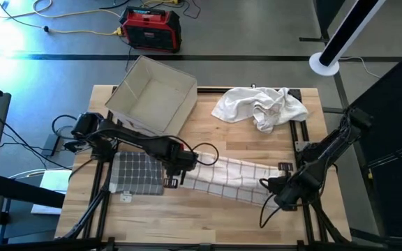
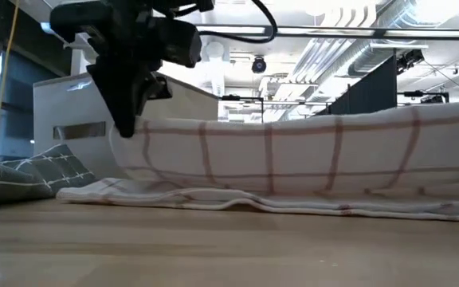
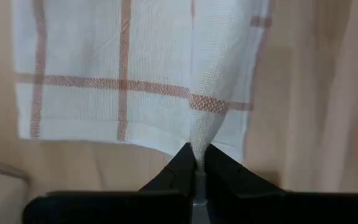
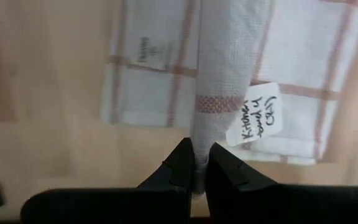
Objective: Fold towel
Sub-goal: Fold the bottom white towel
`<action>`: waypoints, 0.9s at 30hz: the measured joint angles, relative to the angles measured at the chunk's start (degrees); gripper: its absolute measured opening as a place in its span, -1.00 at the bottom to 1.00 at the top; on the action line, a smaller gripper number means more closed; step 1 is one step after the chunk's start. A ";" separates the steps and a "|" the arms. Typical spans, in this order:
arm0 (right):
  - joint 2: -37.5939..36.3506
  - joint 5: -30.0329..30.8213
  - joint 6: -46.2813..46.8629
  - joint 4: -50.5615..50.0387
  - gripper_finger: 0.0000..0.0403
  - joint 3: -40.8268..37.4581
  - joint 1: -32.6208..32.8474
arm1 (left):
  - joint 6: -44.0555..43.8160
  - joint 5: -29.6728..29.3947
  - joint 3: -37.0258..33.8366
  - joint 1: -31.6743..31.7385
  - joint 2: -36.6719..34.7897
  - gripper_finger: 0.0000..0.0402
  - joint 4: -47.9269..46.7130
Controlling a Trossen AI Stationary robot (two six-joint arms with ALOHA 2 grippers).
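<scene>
On the wooden surface the checked towel is stretched between left claw and right claw, each pinched on an end; the first fold looks well along.

The pale wooden table top stood on a grey floor. Toward twelve o'clock from the table, a red-and-black box-shaped power unit sat on the floor, with yellow cables trailing off toward ten o'clock. A white round-based post rose at about two o'clock. In the low view, silver ceiling ducts and bright strip lights ran overhead, with dark partition panels beyond.
</scene>
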 joint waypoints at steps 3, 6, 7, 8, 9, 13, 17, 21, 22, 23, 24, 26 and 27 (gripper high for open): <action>0.00 -5.16 -2.51 3.55 -0.95 0.00 0.00 | 0.04 2.69 0.00 0.00 0.30 -0.95 -0.13; 0.00 -6.28 -4.29 6.57 -0.95 0.00 0.04 | 1.03 3.44 0.00 0.00 0.30 -0.95 -0.29; 0.00 -6.12 -4.69 7.27 -0.95 0.00 0.02 | 1.38 3.45 0.00 -0.02 0.30 -0.95 -0.35; 0.00 -5.73 -5.04 7.83 -0.95 0.00 0.02 | 1.51 3.43 0.00 -0.02 0.30 -0.95 -0.48; 0.00 -5.21 -5.03 7.91 -0.95 0.00 -0.09 | 1.51 3.39 0.00 0.00 0.30 -0.95 -0.48; 0.00 -5.37 -3.23 7.60 -0.77 0.00 -0.62 | 2.53 3.44 0.00 -0.12 0.30 -0.88 -0.82; 0.00 -7.98 -1.88 7.59 -0.47 0.00 -0.66 | 2.58 4.45 0.00 -0.20 0.30 -0.70 -1.17; 0.00 -10.69 -0.62 7.19 -0.28 0.00 -0.66 | 2.02 4.46 0.00 0.32 0.30 -0.46 -2.11; 0.00 -11.21 0.34 6.71 -0.25 0.00 -0.66 | 1.45 4.40 0.00 0.58 0.30 -0.40 -2.18; 0.00 -11.59 1.70 6.15 -0.23 0.00 -0.66 | 1.08 4.31 0.00 0.94 0.30 -0.35 -2.23; 0.00 -12.08 3.16 5.57 -0.22 0.00 -0.66 | 0.89 4.23 0.00 1.26 0.30 -0.30 -2.29; 0.00 -13.34 5.72 4.10 -0.21 0.00 -0.68 | 0.07 3.96 0.19 2.09 0.30 -0.22 -2.94; -0.06 -14.08 6.77 3.45 -0.22 0.00 -0.77 | -0.29 3.52 0.62 2.53 0.30 -0.19 -3.89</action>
